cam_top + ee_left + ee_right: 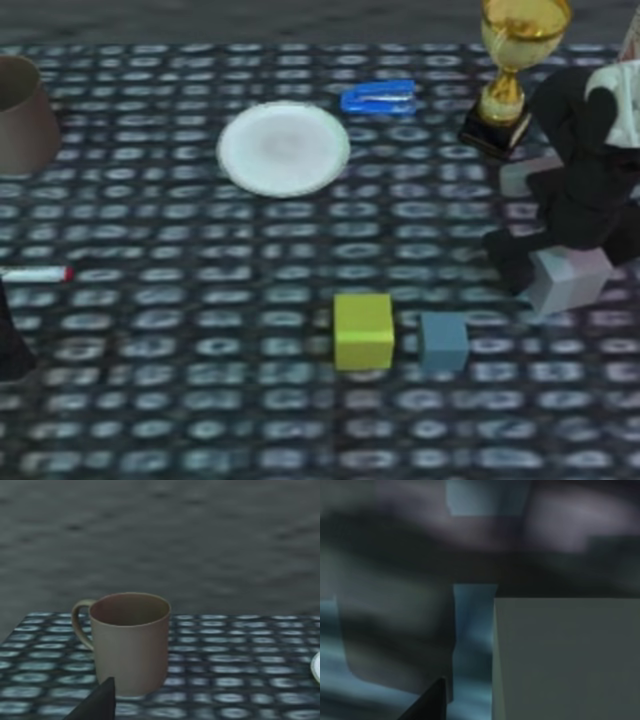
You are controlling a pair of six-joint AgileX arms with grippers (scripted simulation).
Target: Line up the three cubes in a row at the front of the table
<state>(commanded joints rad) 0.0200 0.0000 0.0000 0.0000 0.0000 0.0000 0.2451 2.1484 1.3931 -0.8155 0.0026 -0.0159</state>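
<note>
On the table (200, 400), the yellow-green cube (363, 330) and the small dull blue cube (443, 340) sit side by side near the front. The pale grey cube (567, 280) lies to their right and a little farther back, beside the tip of my right gripper (512, 265). In the right wrist view this grey cube (565, 660) fills the near side. One dark fingertip (436, 700) stands apart from it with a gap between them. My left arm (12, 350) is parked at the left edge; one of its fingertips (102, 702) shows.
A brown mug (22, 115) (130, 645) stands at the back left. A white plate (284, 149) and a blue stapler (378, 98) lie at the back middle. A gold trophy (512, 70) stands at the back right. A red-tipped marker (35, 273) lies at the left.
</note>
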